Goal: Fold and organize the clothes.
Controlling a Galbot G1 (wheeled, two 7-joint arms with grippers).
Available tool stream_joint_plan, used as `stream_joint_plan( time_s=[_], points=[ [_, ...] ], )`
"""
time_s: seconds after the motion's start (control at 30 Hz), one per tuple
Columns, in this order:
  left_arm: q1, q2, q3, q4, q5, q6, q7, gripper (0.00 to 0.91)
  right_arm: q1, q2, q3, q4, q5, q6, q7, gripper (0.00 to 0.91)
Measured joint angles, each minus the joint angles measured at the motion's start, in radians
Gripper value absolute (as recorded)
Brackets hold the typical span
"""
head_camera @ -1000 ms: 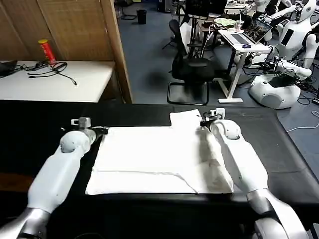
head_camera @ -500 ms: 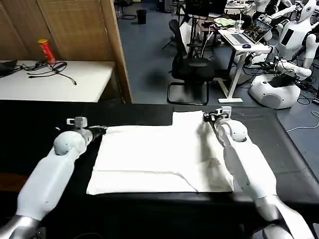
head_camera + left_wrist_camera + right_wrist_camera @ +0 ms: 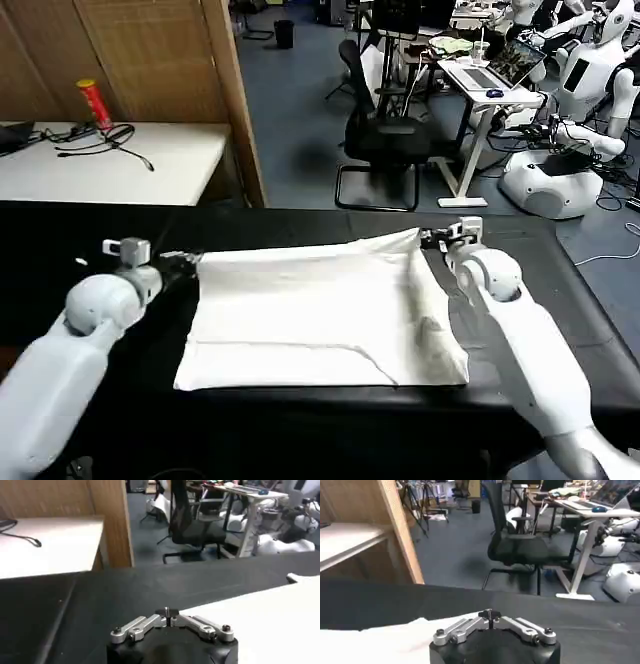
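The white T-shirt (image 3: 320, 310) lies spread on the black table (image 3: 60, 240), plain side up, with a fold line across its near part. My left gripper (image 3: 185, 259) is at the shirt's far left corner, its fingers closed together at the cloth's edge (image 3: 270, 615); the same gripper (image 3: 167, 614) shows in the left wrist view. My right gripper (image 3: 430, 238) is at the far right corner, closed on the cloth (image 3: 385, 640), and appears close up in the right wrist view (image 3: 490, 615). The far edge runs stretched between the two grippers.
Behind the black table stands a white table (image 3: 150, 160) with a red can (image 3: 95, 103) and cables. A wooden partition (image 3: 235, 100) and an office chair (image 3: 385, 135) stand beyond. White robots (image 3: 560, 180) stand at the back right.
Both arms have moved outward, the left to the left, the right to the right, and both up. The shirt's far edge has been drawn out straighter, and the flap that stuck out has flattened.
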Motion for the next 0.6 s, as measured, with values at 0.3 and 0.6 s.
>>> stream_joint_plan(
  time_s=[0.3, 0.6],
  points=[
    [0.147, 0.062, -0.080, -0.155, -0.003, 0.006, -0.014, 0.000, -0.168, -0.084, 0.051, 0.215, 0.011, -0.043, 0.034, 0.020],
    [0.304, 0.055, -0.157, -0.291, 0.070, 0.024, -0.016, 0.000, -0.346, -0.131, 0.107, 0.394, -0.021, -0.059, 0.051, 0.020]
  ],
)
